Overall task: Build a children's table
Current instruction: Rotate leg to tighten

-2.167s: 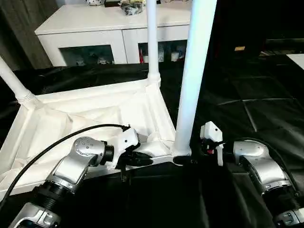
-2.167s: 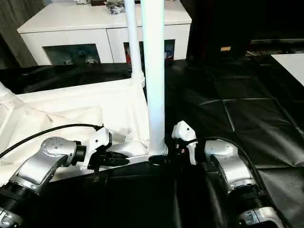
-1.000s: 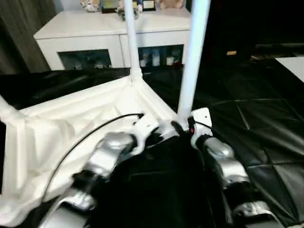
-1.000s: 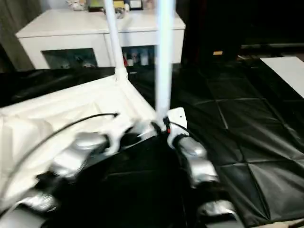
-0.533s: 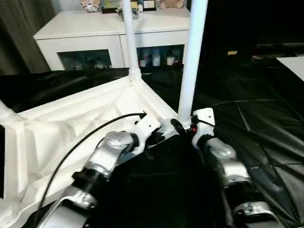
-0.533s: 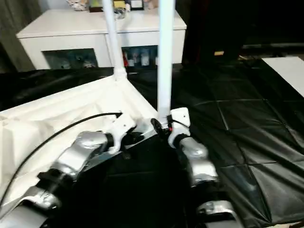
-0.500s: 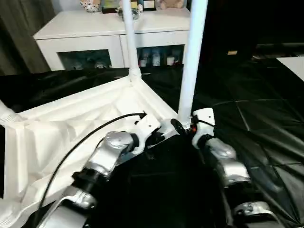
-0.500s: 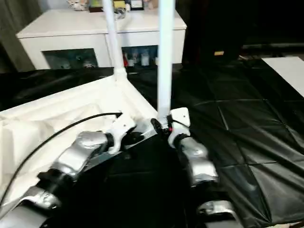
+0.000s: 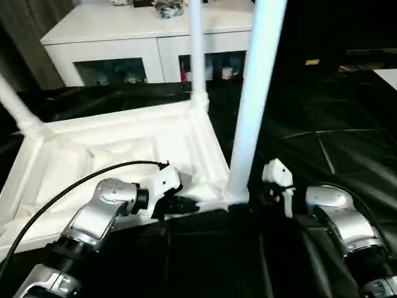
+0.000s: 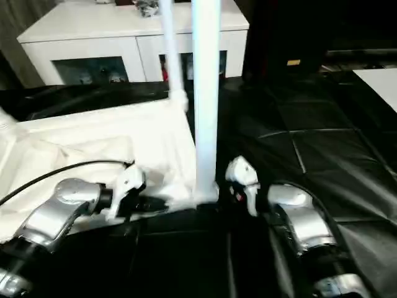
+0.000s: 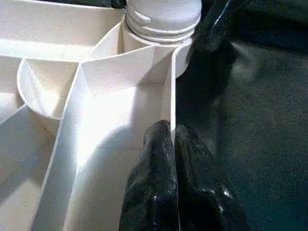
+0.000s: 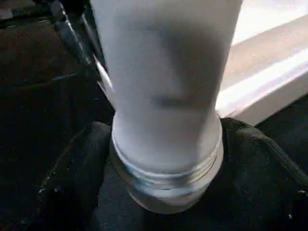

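Note:
The white children's table (image 9: pixel 118 149) lies upside down on black sheeting, ribbed underside up. Three legs stand screwed in: one at the far right corner (image 9: pixel 196 49), one at the left (image 9: pixel 17 108), and the near right leg (image 9: pixel 253 105). My right gripper (image 9: pixel 239 208) is shut around the threaded base of the near right leg (image 12: pixel 166 120), with a black finger (image 12: pixel 77 178) on either side. My left gripper (image 9: pixel 189 206) is shut on the table's thin rim wall (image 11: pixel 171 96), just beside that leg's socket (image 11: pixel 161 14).
A white cabinet with glass doors (image 9: pixel 142 43) stands behind the table. Black quilted sheeting (image 9: pixel 335 143) spreads out to the right, with a white edge (image 9: pixel 389 77) at the far right. A black cable (image 9: pixel 62 192) loops from my left forearm over the table top.
The table's near right corner has come back toward me and the top has swung round, with both arms drawn in. Both grips are unchanged.

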You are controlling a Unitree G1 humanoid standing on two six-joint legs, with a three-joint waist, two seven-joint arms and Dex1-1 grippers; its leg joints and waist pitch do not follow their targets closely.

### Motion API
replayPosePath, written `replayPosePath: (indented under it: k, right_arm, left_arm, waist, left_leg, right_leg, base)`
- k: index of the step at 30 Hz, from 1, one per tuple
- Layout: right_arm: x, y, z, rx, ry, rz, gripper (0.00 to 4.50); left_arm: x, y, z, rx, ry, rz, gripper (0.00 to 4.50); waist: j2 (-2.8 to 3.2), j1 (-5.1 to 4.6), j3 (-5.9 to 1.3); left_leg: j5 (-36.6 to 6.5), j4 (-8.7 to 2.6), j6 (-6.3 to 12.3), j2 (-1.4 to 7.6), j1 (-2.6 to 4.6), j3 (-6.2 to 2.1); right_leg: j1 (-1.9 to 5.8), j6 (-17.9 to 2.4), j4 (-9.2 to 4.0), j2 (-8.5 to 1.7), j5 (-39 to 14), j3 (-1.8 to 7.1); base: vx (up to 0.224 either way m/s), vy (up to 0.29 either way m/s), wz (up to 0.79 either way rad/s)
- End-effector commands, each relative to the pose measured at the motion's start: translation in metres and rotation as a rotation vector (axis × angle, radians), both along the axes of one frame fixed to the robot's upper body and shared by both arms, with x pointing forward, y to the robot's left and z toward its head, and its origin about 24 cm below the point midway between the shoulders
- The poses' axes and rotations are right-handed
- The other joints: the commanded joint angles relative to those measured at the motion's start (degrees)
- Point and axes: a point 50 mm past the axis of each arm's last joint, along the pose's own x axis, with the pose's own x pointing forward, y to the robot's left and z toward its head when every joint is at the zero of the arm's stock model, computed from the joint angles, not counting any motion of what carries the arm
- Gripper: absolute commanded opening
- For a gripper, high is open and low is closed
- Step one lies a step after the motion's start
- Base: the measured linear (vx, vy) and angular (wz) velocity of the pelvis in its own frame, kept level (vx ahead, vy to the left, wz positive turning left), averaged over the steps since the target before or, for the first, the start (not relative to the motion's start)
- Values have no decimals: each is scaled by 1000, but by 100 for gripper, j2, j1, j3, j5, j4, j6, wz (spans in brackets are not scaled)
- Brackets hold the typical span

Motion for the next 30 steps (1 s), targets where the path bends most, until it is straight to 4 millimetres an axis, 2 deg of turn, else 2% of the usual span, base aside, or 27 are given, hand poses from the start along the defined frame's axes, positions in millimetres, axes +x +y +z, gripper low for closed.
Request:
replayPosePath:
  k: [1, 3, 6, 13, 22, 25, 26, 30]
  right_arm:
    - [-4, 6, 2, 4, 4, 58, 368]
    - [-3, 6, 3, 10, 12, 60, 351]
    - [-2, 7, 3, 21, 19, 60, 343]
    - [-2, 8, 3, 39, 36, 68, 327]
    - [2, 8, 3, 23, -16, 22, 324]
    - [4, 9, 6, 83, 32, 12, 324]
    - [4, 10, 9, 104, 42, 16, 389]
    - [6, 11, 12, 95, 6, 21, 403]
  left_arm:
    - [-3, -2, 3, -17, 5, -30, 0]
    - [-2, -1, 3, -12, 0, -23, 0]
    - [-2, -1, 4, -11, 3, -24, 0]
    - [-3, -1, 4, -10, 12, -33, 0]
    - [-3, -2, 4, -5, 18, -36, 0]
    - [-2, -1, 4, -1, 12, -32, 0]
    - [-1, -1, 4, 0, 8, -29, 0]
    - [-1, -1, 4, 0, 6, -28, 0]
  waist:
    - [-72, 7, -324]
    - [-85, -6, -301]
    - [-101, -14, -304]
    - [-90, -23, -331]
    - [-86, -31, -338]
    - [-87, -48, -332]
    - [-83, -47, -333]
    - [-82, -36, -340]
  left_leg:
    - [-917, -400, 645, 343, 132, -133]
    - [-1179, -426, 447, 338, 141, -138]
    - [-1195, -431, 341, 328, 136, -144]
    - [-872, -389, 487, 315, 122, -141]
    - [-896, -376, 493, 313, 131, -137]
    - [-907, -379, 514, 309, 127, -140]
    - [-949, -380, 505, 315, 131, -141]
    - [-892, -374, 495, 321, 133, -141]
  right_leg:
    - [253, -1724, -309, -288, -306, 163]
    - [244, -1643, -340, -294, -651, 185]
    - [253, -1594, -340, -297, -712, 201]
    - [266, -1666, -299, -291, -282, 189]
    - [260, -1709, -294, -289, -248, 183]
    - [273, -1717, -295, -280, -277, 179]
    - [270, -1712, -299, -284, -354, 179]
    - [258, -1717, -287, -284, -297, 179]
  base:
    - [0, 0, 0]
    - [0, 0, 0]
    - [0, 0, 0]
    - [0, 0, 0]
    - [0, 0, 0]
    - [0, 0, 0]
    - [0, 0, 0]
    - [0, 0, 0]
